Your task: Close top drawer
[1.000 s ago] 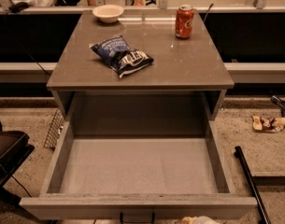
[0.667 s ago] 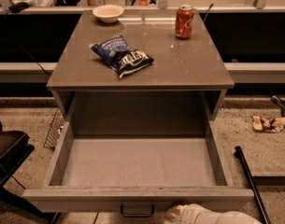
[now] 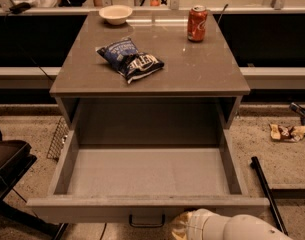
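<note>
Top drawer (image 3: pixel 82 209) pulled well out of the cabinet (image 3: pixel 227 111). Its grey inside is bare, and its front panel lies near the bottom edge of the view. Small dark handle (image 3: pixel 147 220) at the centre of the front.

Gripper (image 3: pixel 181 228) low at the bottom edge, just right of the handle and just below the drawer front. It is partly cut off, and whether it is spread or closed cannot be told. White arm (image 3: pixel 242 228) runs off to the lower right.

On the cabinet top (image 3: pixel 202 69) are 3 items: 1 blue chip bag (image 3: pixel 130 60) left of centre, 1 orange soda can (image 3: pixel 197 23) upright at the back right, 1 pale bowl (image 3: pixel 116 14) at the back left. All sit well apart.

On the floor, a black rod (image 3: pixel 266 194) lies right of the drawer and a wire rack (image 3: pixel 57 139) left of it.
</note>
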Tool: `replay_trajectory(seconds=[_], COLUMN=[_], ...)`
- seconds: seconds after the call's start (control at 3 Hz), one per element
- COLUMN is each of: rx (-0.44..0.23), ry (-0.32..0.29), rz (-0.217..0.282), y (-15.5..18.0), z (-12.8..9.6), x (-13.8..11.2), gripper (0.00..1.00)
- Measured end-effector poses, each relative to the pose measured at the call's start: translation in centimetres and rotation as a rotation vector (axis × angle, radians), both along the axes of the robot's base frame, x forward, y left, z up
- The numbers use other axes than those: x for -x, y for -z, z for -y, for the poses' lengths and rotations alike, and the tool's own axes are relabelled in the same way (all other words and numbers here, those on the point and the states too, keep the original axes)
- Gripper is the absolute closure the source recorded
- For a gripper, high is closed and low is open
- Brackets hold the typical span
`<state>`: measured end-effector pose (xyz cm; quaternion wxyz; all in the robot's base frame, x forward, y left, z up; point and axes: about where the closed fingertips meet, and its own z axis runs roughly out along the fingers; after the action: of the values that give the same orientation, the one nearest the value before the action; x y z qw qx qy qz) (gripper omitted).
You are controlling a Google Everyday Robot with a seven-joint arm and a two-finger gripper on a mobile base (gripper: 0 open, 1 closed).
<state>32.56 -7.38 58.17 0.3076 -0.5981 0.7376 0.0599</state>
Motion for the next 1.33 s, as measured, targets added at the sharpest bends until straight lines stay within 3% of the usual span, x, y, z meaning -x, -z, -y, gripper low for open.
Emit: replay_trajectory(seconds=[0.33,0.67,1.0,1.33], rx=[-0.002,-0.022,-0.022,-0.042], ry=[-0.005,-0.047,-0.05,-0.109], rz=[0.005,0.047,0.049,0.093], y=[-0.1,-0.5,-0.6,-1.1], z=[0.0,-0.5,-0.5,-1.3], x=[-0.3,-4.0,-4.0,-9.7], gripper=[1.0,1.0,1.0,1.0])
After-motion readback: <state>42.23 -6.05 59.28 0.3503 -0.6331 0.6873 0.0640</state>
